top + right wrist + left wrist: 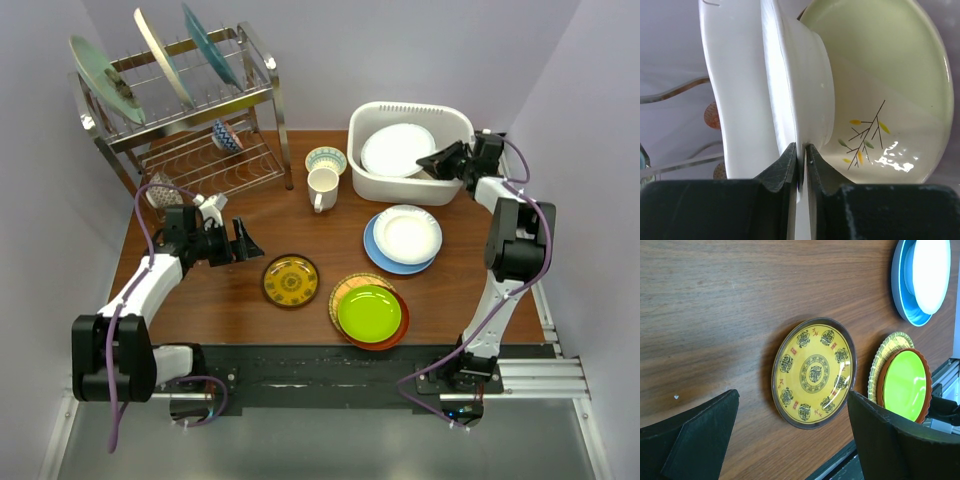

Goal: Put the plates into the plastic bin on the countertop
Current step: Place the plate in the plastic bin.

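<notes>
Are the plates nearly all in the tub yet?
Not yet. Done: a twig plate sits in the bin. In hand: the right gripper pinches a held plate by its edge, at the bin. Left: the yellow plate, the lime-topped stack and the white-on-blue pair lie on the table. The left gripper is open beside the yellow plate.

Not much to read here, honestly. The only thing close to writing is on the yellow patterned plate (814, 373) — a ring of dark round medallions with small red character-like marks between them, plus a bigger medallion in the centre. They look like stylised characters, but I can't make out any of them — nothing else is legible.
</notes>
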You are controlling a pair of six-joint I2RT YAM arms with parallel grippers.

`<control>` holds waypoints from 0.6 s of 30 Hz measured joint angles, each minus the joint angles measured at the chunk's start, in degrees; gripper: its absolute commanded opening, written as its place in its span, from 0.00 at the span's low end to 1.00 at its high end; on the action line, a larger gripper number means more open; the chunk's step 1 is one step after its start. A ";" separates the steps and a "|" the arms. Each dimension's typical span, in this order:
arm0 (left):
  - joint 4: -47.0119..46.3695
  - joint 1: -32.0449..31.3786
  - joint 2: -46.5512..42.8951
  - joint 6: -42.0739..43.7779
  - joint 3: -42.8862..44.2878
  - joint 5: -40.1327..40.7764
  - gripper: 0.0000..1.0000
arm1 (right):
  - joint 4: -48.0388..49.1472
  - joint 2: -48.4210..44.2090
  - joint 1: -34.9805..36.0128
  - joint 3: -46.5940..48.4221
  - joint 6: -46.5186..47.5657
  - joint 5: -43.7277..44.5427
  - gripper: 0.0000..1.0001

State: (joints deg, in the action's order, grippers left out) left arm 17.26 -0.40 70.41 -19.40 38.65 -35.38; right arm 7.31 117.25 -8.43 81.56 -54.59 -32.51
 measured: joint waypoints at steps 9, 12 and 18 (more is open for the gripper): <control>0.02 0.00 0.31 0.00 0.00 0.00 0.94 | 1.03 -0.04 0.00 0.17 0.33 0.00 0.31; 0.02 0.00 0.37 0.00 0.00 0.00 0.94 | 0.81 -0.44 0.00 0.17 0.98 0.15 0.39; 0.04 0.00 0.37 0.00 0.00 0.00 0.94 | -1.05 -2.16 0.00 0.17 2.78 1.88 0.59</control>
State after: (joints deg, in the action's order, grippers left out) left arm 17.30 -0.40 70.78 -19.40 38.65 -35.38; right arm 6.26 115.09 -8.43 81.73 -51.81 -30.63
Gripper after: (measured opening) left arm 0.942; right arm 0.532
